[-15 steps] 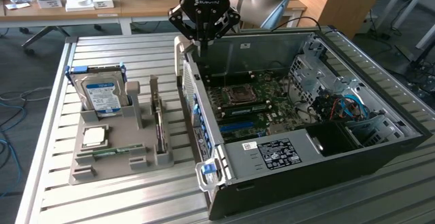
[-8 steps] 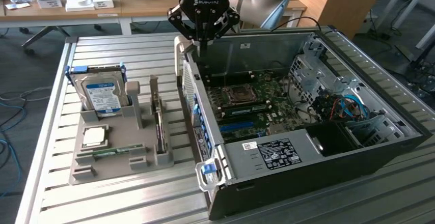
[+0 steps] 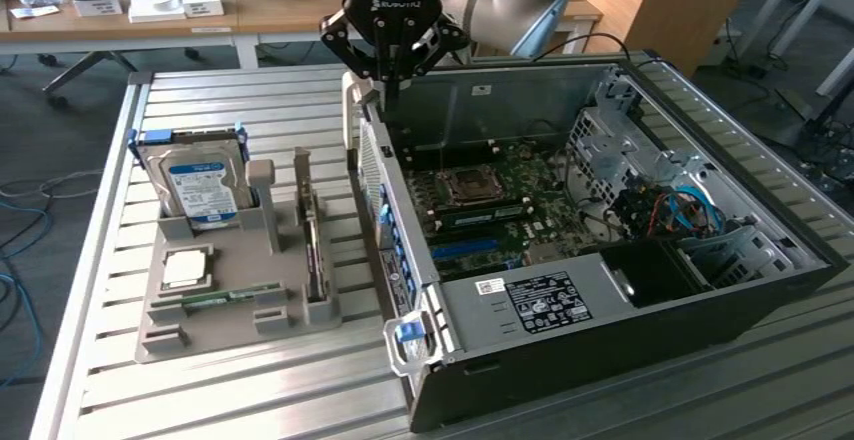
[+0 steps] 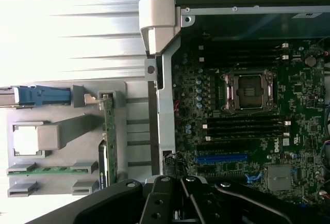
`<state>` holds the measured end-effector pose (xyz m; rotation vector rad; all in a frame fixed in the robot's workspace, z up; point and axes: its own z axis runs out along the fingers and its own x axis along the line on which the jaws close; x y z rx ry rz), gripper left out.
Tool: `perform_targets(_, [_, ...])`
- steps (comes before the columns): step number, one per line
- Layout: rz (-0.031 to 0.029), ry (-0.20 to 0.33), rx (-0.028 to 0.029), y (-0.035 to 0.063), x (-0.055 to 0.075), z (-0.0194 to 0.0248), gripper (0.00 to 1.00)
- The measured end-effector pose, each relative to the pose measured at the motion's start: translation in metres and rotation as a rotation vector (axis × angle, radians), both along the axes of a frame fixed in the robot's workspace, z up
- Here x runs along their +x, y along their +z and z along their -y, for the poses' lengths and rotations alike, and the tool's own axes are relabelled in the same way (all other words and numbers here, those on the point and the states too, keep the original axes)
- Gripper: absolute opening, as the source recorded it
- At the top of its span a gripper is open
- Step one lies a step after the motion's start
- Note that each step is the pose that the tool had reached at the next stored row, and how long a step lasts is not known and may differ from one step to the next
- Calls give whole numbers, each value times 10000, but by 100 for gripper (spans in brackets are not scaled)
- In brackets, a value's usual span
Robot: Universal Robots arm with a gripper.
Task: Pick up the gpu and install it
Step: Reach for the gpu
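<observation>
The gpu [image 3: 310,232] stands on edge in a slot of the grey holder tray [image 3: 174,335], at the exterior view's left of the open computer case [image 3: 747,290]. In the wrist view the gpu [image 4: 109,131] is a thin green edge. My gripper [image 3: 392,98] hangs over the case's far left corner, well above and beyond the gpu. Its fingers are shut together with nothing between them. The motherboard's blue slot [image 3: 474,250] [image 4: 221,158] lies bare inside the case. My gripper's black linkage [image 4: 180,203] shows close to the wrist camera.
The tray also holds a hard drive [image 3: 200,185] standing upright, a CPU [image 3: 183,267] and a RAM stick [image 3: 220,298]. The case's left wall with blue latches [image 3: 400,332] rises between tray and motherboard. A desk with clutter [image 3: 147,0] stands behind the slatted metal table.
</observation>
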<state>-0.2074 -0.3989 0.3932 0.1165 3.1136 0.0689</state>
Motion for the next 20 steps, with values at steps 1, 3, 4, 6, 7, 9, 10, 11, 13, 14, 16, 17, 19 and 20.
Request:
perform_targets(1, [-1, -1, 0, 0, -17, 0, 11])
perform_targets(3, [-1, -1, 0, 0, -51, 0, 11])
perform_targets(4, [0, -2, 0, 0, -67, 0, 11])
perform_targets(6, [0, -1, 0, 0, -99, 0, 11])
perform_targets(7, [0, -1, 0, 0, -115, 0, 11])
perform_targets(9, [0, 0, -1, 0, -145, 0, 11])
perform_targets(10, [0, -1, -1, 0, -159, 0, 11])
perform_targets(11, [-1, -1, 0, 0, -174, 0, 11])
perform_targets(13, [0, 0, 0, 0, -201, 0, 11])
perform_targets(14, [0, -1, 0, 0, -216, 0, 11])
perform_targets(16, [0, -1, 0, 0, -244, 0, 11])
perform_targets(17, [-1, -1, 0, 0, -258, 0, 11])
perform_targets(19, [0, -1, 0, -1, -285, 0, 11])
perform_targets(20, [0, -1, 0, 0, -296, 0, 11])
